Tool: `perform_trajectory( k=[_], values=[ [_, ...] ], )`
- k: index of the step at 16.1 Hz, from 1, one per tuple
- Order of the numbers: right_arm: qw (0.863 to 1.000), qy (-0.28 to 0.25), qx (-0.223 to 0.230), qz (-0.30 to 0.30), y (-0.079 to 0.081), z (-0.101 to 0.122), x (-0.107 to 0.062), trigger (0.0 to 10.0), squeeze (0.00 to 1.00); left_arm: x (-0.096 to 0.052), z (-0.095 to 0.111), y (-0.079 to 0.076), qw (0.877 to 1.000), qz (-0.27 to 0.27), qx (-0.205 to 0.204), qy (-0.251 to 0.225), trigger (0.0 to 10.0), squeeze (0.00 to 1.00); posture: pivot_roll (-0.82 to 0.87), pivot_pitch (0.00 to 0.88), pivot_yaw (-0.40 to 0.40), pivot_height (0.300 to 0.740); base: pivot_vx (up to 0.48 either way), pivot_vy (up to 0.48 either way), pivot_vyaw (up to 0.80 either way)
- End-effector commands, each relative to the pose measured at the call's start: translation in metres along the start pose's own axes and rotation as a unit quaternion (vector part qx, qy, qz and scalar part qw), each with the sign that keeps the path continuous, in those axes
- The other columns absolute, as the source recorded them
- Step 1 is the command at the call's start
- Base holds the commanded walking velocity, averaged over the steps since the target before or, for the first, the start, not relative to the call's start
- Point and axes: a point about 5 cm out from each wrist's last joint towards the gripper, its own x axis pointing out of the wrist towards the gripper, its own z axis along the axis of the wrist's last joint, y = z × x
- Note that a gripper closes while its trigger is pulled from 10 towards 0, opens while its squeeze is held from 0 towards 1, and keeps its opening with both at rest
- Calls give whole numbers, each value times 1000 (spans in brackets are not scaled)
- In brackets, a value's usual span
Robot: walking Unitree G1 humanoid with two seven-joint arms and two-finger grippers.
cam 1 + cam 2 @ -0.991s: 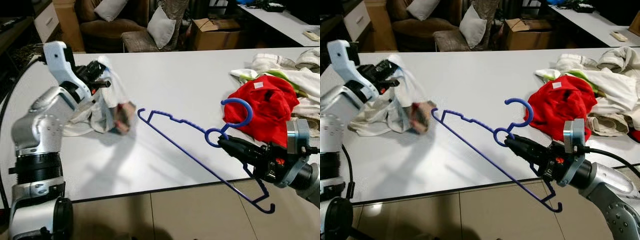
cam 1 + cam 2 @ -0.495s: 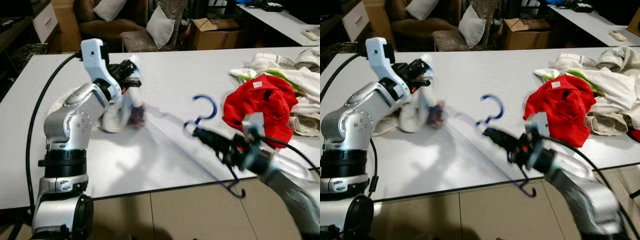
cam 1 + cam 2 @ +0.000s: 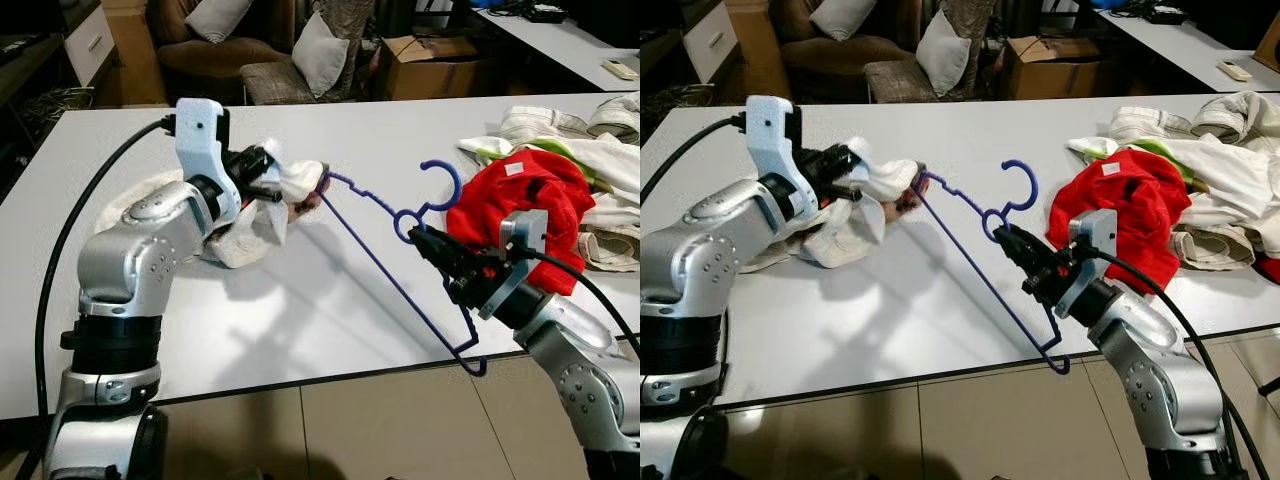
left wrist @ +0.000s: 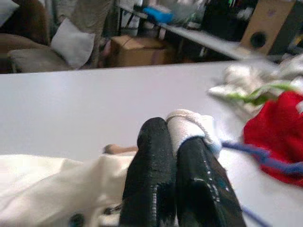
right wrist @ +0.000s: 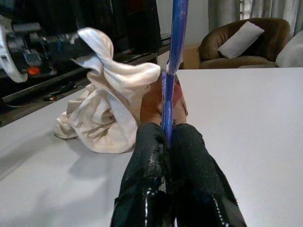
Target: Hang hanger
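Blue hanger (image 3: 385, 235) sits mid-frame above the white desk (image 3: 300, 300), pinched in my right gripper (image 3: 422, 238). My left gripper (image 3: 268, 180) clenches a cream cloth (image 3: 262, 210) at left.

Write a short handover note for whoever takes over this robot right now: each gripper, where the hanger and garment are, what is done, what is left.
Left gripper: shut on the white garment, lifting part of it off the table.
Right gripper: shut on the blue hanger just below its hook, held in the air.
Done: both items are gripped; the hanger's far tip is at the raised cloth.
Left: work the hanger into the garment; I cannot tell whether the tip is inside yet.
The pile of clothes is at the table's right.
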Motion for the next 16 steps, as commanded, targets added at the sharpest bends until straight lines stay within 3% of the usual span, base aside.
perform_trajectory(
  k=[1, 5, 7, 8, 10, 11, 15, 16],
  values=[
    [1000, -17, -5, 6, 3, 5, -2, 10000, 0, -1, -3, -1, 999, -8, 30, 18, 10000, 1000, -131, 0, 17, 740, 0, 0, 0],
    [998, -44, 2, -42, -8, 10, -5, 10000, 0, -7, -12, 7, 993, -12, 101, 61, 10000, 1000, -133, 0, 22, 740, 0, 0, 0],
    [995, -68, 8, -74, -18, 17, -8, 10000, 0, -17, -5, 15, 964, -61, 253, 45, 10000, 1000, -130, 0, 20, 740, 0, 0, 0],
    [995, -71, 10, -72, -18, 18, -9, 10000, 0, -21, -4, 17, 956, -81, 279, 50, 10000, 1000, -127, 0, 17, 740, 0, 0, 0],
    [995, -72, 10, -70, -18, 19, -9, 10000, 0, -27, -6, 20, 947, -109, 292, 76, 10000, 1000, -125, 0, 15, 740, 0, 0, 0],
    [995, -73, 11, -70, -18, 19, -9, 10000, 0, -34, -14, 21, 923, -153, 336, 110, 10000, 1000, -125, 0, 12, 740, 0, 0, 0],
    [995, -73, 11, -70, -18, 19, -9, 10000, 0, -34, -14, 21, 923, -153, 336, 110, 10000, 1000, -125, 0, 12, 740, 0, 0, 0],
    [995, -74, 12, -71, -19, 19, -8, 10000, 0, -35, -16, 21, 915, -165, 349, 119, 10000, 1000, -125, 0, 12, 740, 0, 0, 0]
  ],
)
